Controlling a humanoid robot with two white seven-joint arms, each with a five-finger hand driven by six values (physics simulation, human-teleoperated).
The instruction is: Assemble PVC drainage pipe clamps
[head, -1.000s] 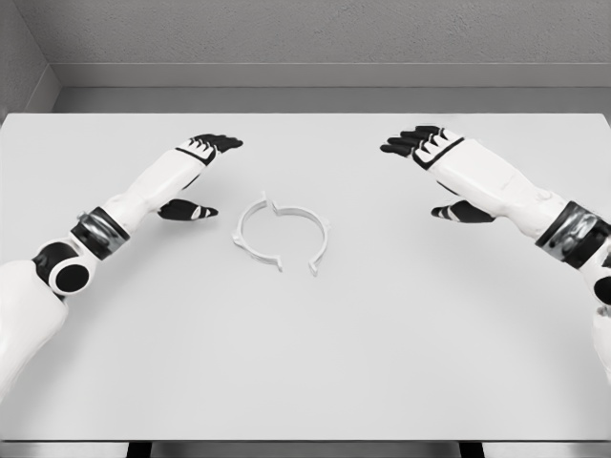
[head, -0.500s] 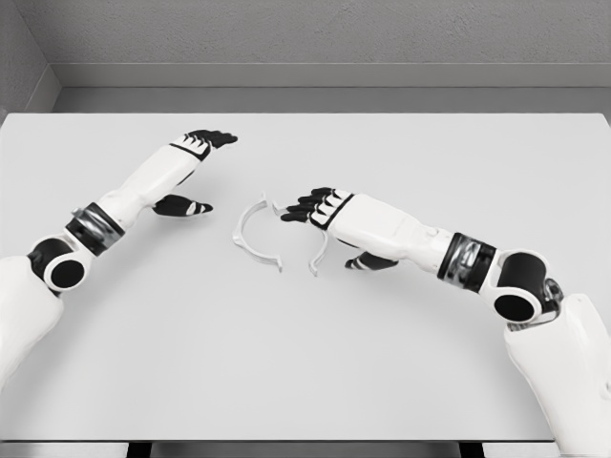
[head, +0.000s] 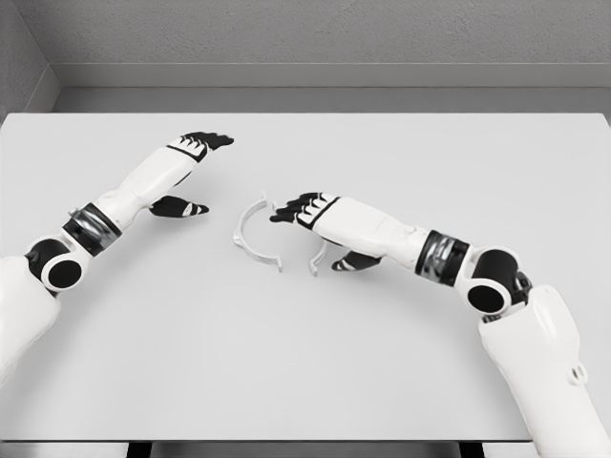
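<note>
My right hand [head: 304, 212] hovers open over the right white plastic half-ring clamp piece [head: 318, 256]; the left half-ring [head: 246, 235] lies apart, unjoined. Left hand [head: 191, 157] open, idle.

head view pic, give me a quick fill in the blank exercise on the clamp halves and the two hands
1. The two clamp halves lie on the ____ table.
2. The ____ hand reaches over the right clamp half.
3. The left hand hovers with fingers ____, holding nothing.
4. The left clamp half lies ____ the two hands.

Missing words: white; right; open; between
</note>
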